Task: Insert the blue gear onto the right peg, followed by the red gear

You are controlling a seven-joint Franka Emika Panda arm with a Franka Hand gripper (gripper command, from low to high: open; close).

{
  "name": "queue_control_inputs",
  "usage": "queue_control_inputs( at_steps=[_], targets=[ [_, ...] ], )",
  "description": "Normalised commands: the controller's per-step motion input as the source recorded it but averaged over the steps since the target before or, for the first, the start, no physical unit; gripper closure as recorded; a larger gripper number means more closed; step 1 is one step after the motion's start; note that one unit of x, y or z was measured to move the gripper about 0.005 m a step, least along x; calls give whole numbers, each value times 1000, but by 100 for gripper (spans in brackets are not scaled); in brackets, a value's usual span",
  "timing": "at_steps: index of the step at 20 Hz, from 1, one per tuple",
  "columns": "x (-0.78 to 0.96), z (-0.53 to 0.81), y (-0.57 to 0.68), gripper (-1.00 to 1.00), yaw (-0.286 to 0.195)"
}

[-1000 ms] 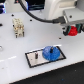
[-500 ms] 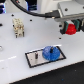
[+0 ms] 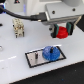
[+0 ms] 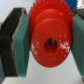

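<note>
The blue gear lies flat on the right half of the black-rimmed grey plate. It sits on the right peg, which shows through its hub. The thinner pin stands free on the plate's left half. My gripper is shut on the red gear and holds it in the air beyond the plate, toward the exterior view's right. In the wrist view the red gear sits clamped between the two teal pads, with its hub hole facing the camera.
A white block with dark holes stands on the white table at the exterior view's left. A black cable runs above it toward the arm.
The gripper has moved toward the exterior view's left with the red gear in it, closer to the plate. The blue gear has not moved.
</note>
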Motion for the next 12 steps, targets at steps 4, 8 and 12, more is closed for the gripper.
queue_control_inputs(
  at_steps=[4, 8, 12],
  targets=[
    [501, 4, -159, 100, 0],
    [380, -44, -154, 100, 0],
    [282, -82, -198, 100, 0]
  ],
)
